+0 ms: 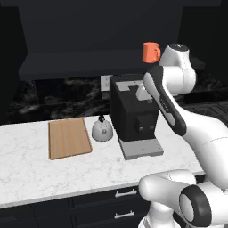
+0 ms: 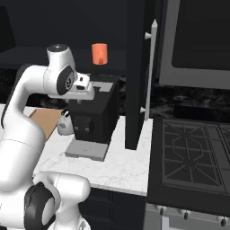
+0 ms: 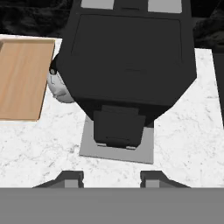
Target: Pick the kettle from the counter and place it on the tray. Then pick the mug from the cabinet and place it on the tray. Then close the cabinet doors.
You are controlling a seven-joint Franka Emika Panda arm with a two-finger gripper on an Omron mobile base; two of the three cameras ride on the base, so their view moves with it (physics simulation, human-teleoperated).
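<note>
The gripper (image 3: 111, 178) is hovering released above the coffee machine (image 3: 127, 65) while the kettle (image 1: 101, 130) is sitting on the table (image 1: 53, 173) between it and the tray (image 1: 68, 137), risking a collision on descent.

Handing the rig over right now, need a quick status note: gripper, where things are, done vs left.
Gripper: open, holding nothing, above the coffee machine.
Kettle: on the counter, between the tray and the coffee machine.
Tray: bare.
Mug: on the cabinet shelf; a cabinet door stands open.
Done: nothing.
Left: kettle to tray, mug to tray, shut the doors.
</note>
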